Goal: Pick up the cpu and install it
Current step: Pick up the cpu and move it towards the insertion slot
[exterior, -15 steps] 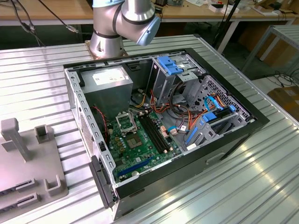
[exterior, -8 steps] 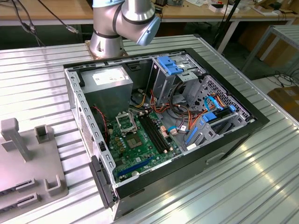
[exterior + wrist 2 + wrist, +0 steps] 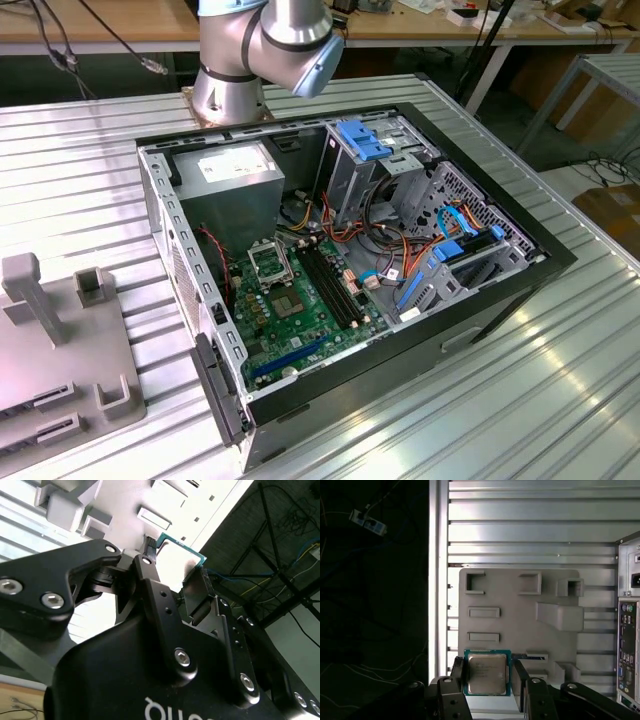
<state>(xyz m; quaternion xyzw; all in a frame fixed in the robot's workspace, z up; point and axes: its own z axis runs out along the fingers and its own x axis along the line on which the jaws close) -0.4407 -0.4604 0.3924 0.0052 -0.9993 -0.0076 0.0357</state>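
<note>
- Arm (image 3: 262, 45): its base stands on the ribbed metal tabletop (image 3: 470, 400) behind the open computer case (image 3: 500, 300). A grey joint turns above the base, and the arm runs out of the top of the exterior view.
- Hand (image 3: 490, 680): in the first wrist view it points down over the grey tray (image 3: 520, 605). Its two black fingers (image 3: 459, 672) are closed in on opposite edges of the cpu (image 3: 487, 672).
- In the second wrist view the hand (image 3: 174, 570) is clenched on the cpu (image 3: 179, 555), with a fingertip against each side.
- Cpu: a green-edged square with a dull metal lid, held in the air above the tray's near edge between the fingers. It does not touch the tray.
- Tray (image 3: 60, 370): it lies at the exterior view's left, apart from the case.
- Writing: there is fine print on the cpu lid, too small to read. There is white lettering on the hand's body, cut off by the frame edge. A pale label sits on the power supply (image 3: 230, 170), not legible.
- A silver-framed square socket (image 3: 268, 262) sits on the green board (image 3: 300, 320) inside the case.
</note>
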